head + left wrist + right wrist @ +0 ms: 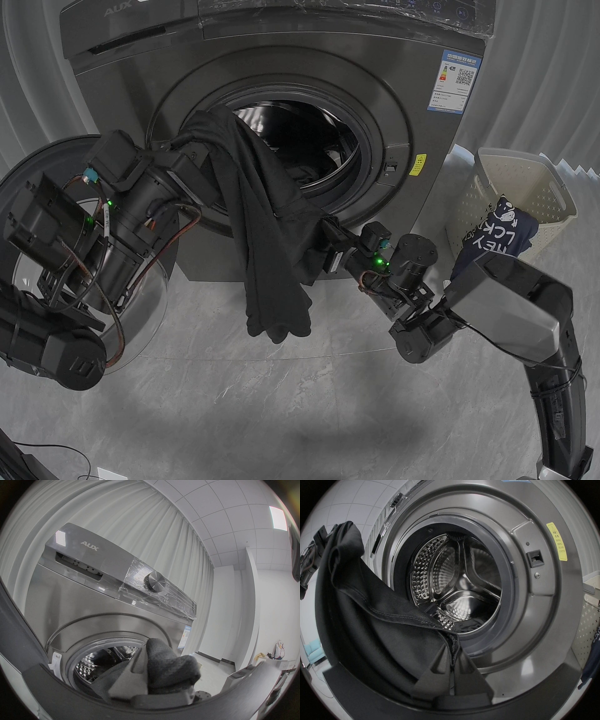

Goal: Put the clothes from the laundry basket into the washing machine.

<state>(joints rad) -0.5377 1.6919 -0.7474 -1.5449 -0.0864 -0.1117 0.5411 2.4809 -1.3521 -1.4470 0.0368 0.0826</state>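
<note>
A black garment [265, 212] hangs in front of the open washing machine [400, 106], stretched between both grippers. My left gripper [194, 134] is shut on its upper end at the left rim of the drum opening; the bunched black garment [168, 666] sits between the fingers. My right gripper [319, 225] is shut on the black garment [393, 630] at the opening's lower right. The rest of the cloth droops toward the floor. Dark clothing [468, 624] lies inside the drum [456, 580]. A white laundry basket [531, 181] to the right holds a dark printed garment [500, 234].
The machine's round door [37, 206] stands swung open at the left, behind my left arm. Grey tiled floor [281, 400] spreads in front of the machine. Pale curtains [140, 533] hang behind it.
</note>
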